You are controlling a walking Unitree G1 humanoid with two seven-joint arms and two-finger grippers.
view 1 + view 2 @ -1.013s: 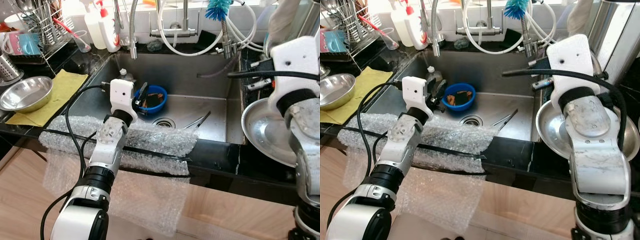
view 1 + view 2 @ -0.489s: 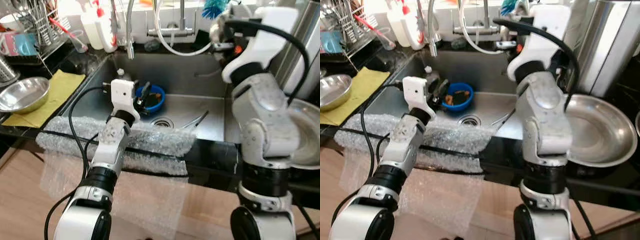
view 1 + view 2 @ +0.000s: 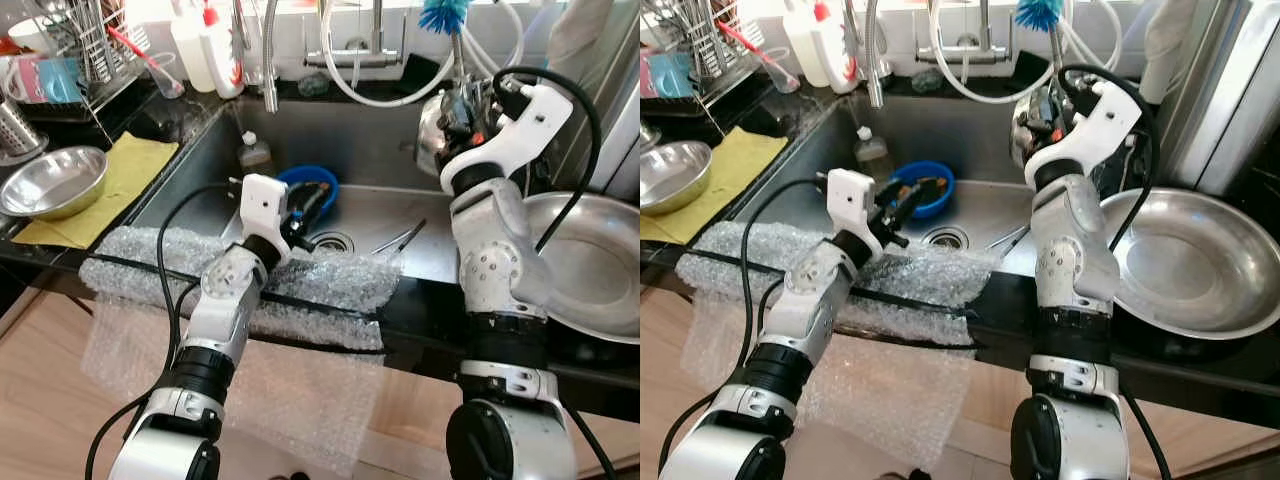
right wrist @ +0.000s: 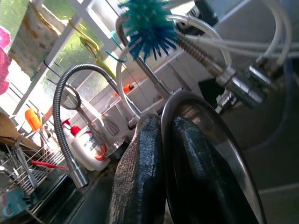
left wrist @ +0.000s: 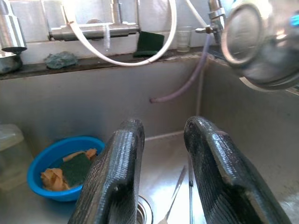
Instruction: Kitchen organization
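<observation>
Glossy steel bowl point(image 3: 432, 135), brushed metal sink point(image 3: 390, 150), crinkly plastic bubble wrap point(image 3: 330, 285).

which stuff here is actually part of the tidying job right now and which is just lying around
In the job:
right gripper, shut on the rim of a small steel bowl held over the sink
left gripper, open, over the sink near the blue bowl of scraps

Lying about:
big steel pan
steel bowl on yellow cloth
bubble wrap
soap bottle

Yellow cloth point(image 3: 115, 180), bubble wrap point(image 3: 310, 290)

Home kitchen: steel sink point(image 3: 380, 150) w/ tap point(image 3: 268, 60), dish rack point(image 3: 70, 60), soap bottles point(image 3: 215, 45).
</observation>
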